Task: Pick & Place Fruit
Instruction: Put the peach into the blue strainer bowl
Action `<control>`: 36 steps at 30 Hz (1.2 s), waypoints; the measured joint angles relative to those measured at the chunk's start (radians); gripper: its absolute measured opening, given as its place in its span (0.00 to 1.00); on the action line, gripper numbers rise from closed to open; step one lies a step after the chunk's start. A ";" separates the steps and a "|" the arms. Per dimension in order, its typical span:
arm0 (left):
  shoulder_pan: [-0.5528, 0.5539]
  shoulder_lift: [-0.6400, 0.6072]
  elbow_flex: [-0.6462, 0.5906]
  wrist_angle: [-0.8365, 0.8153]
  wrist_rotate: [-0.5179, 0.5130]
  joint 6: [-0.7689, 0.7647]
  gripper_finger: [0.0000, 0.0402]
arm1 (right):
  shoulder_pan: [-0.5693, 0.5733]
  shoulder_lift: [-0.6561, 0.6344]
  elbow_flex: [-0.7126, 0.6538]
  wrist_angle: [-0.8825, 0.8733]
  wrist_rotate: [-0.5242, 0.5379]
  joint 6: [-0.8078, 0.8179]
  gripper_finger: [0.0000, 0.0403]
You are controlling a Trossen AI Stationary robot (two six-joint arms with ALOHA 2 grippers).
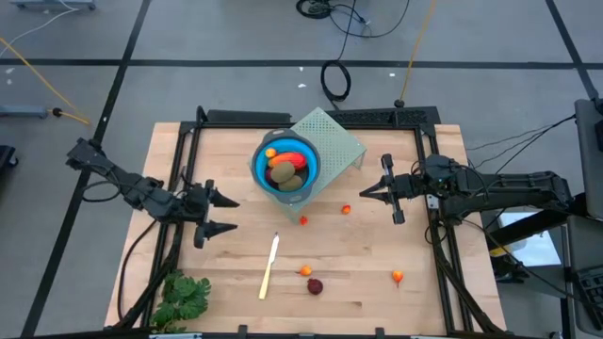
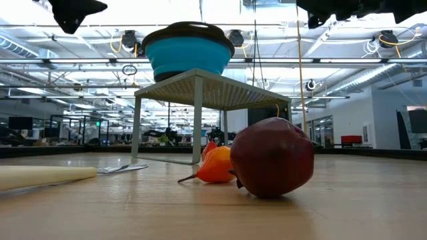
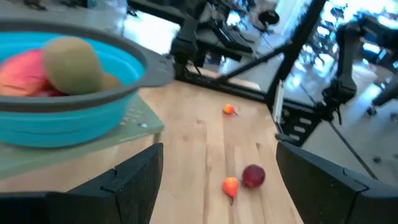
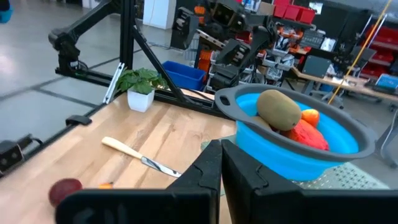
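Dark red ball (image 2: 272, 157) nearest on surface (image 1: 377, 264), orange bit (image 2: 215, 165) touching it, blue bowl (image 1: 260, 170) holding fruit on mesh stand (image 1: 339, 141), left gripper (image 1: 226, 214) fingers spread, empty, right gripper (image 1: 365, 190) fingers closed, empty.

- One blue bowl (image 1: 285, 166) stood on one grey mesh stand (image 1: 341, 141).
- Five fruit pieces lay in the bowl: one orange-red oblong (image 1: 289, 158), two brown-green ovals (image 1: 283, 172), one small orange bit (image 1: 271, 153), one dark red piece.
- Five pieces lay on the table (image 1: 377, 273): one dark red ball (image 1: 315, 285), four small orange-red bits (image 1: 398, 276).
- One knife (image 1: 269, 266).
- One leafy bunch (image 1: 182, 296).
- Two grippers (image 1: 219, 214).
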 joint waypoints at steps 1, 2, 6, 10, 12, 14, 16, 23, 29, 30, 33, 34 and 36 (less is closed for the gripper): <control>0.000 -0.018 -0.009 0.003 -0.011 -0.002 0.78 | 0.000 0.000 0.000 0.000 0.000 -0.013 0.01; 0.000 -0.037 -0.018 0.003 -0.021 -0.003 0.78 | 0.000 0.000 0.000 0.000 0.000 -0.021 0.01; 0.000 -0.110 -0.048 0.003 -0.033 0.022 0.78 | 0.000 0.000 0.000 0.000 0.000 -0.040 0.01; 0.000 -0.195 -0.076 -0.005 -0.033 0.045 0.78 | 0.000 0.000 0.000 0.000 0.000 -0.046 0.01; 0.000 -0.237 -0.091 -0.009 -0.033 0.057 0.78 | 0.000 0.000 0.000 0.001 0.000 -0.047 0.01; 0.000 -0.276 -0.105 -0.008 -0.033 0.068 0.78 | 0.000 0.000 0.000 0.001 -0.003 -0.047 0.01; 0.000 -0.317 -0.128 -0.012 -0.033 0.074 0.78 | 0.000 0.000 0.000 0.001 -0.003 -0.030 0.01; 0.000 -0.421 -0.194 -0.016 -0.034 0.079 0.78 | 0.000 0.000 0.000 -0.001 -0.003 -0.005 0.01; 0.000 -0.456 -0.211 -0.114 -0.034 0.040 0.78 | 0.000 0.000 0.000 0.000 -0.003 0.022 0.01; 0.000 -0.455 -0.211 -0.123 -0.034 0.025 0.78 | 0.000 0.000 0.000 0.000 -0.002 0.043 0.01; 0.000 -0.454 -0.211 -0.147 -0.032 0.001 0.78 | 0.000 0.000 0.000 0.000 0.000 0.115 0.01; 0.000 -0.453 -0.211 -0.154 -0.032 0.001 0.78 | 0.000 0.000 0.000 0.000 -0.001 0.129 0.01; 0.000 -0.453 -0.211 -0.168 -0.032 0.009 0.78 | 0.000 0.000 0.000 0.000 -0.001 0.144 0.01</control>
